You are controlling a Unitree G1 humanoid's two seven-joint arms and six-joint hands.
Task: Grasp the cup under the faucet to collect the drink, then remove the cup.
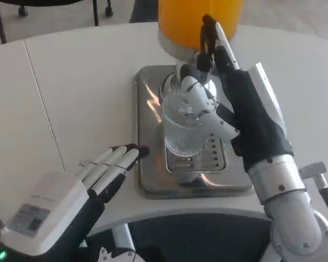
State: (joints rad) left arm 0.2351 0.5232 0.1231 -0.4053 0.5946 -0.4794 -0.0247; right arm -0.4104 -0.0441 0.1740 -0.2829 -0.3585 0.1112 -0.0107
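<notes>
A clear ribbed cup [180, 131] stands on the steel drip tray [147, 164], below the faucet [199, 68] of the orange drink dispenser [197, 22]. My right hand [235, 109] is up at the faucet, above the cup, with one finger raised up against the faucet handle. The cup looks empty as far as I can tell. My left hand [106, 169] hovers above the table left of the tray, fingers straight and close together, their tips close to the tray's left edge.
The white table [71, 98] spreads left and behind the tray. Its curved front edge runs just below the tray. Chair legs [22, 11] stand on the floor at the far left.
</notes>
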